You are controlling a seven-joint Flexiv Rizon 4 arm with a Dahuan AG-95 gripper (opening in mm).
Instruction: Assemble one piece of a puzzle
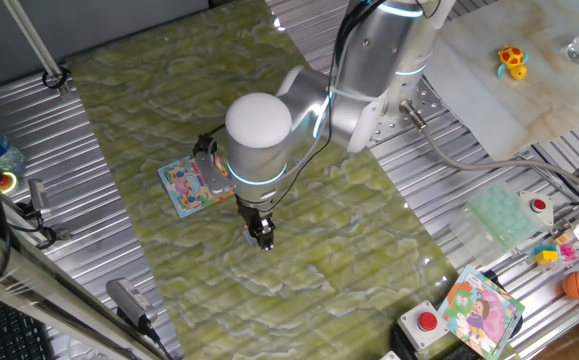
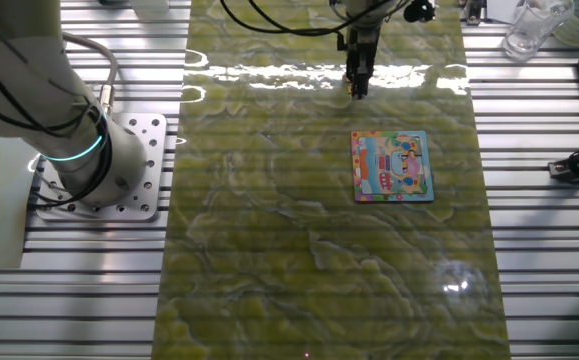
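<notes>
The puzzle point(image 1: 191, 184) is a small square board with a light blue border and a pink-yellow cartoon picture. It lies flat on the green marbled mat, and it also shows in the other fixed view point(image 2: 393, 166). My gripper point(image 1: 261, 238) points straight down and is low over the mat, a short way to the right of the board. In the other fixed view the gripper point(image 2: 356, 88) is beyond the board's far edge. Its fingers stand close together, with only a small pale speck of the piece point(image 1: 262, 243) showing at the tips.
A larger cartoon-girl board point(image 1: 481, 310) with a green edge lies at the lower right, beside a red button box point(image 1: 427, 322). A small yellow toy point(image 1: 512, 61) sits on the pale sheet at the upper right. The arm's base point(image 2: 79, 150) stands at the upper right of the mat.
</notes>
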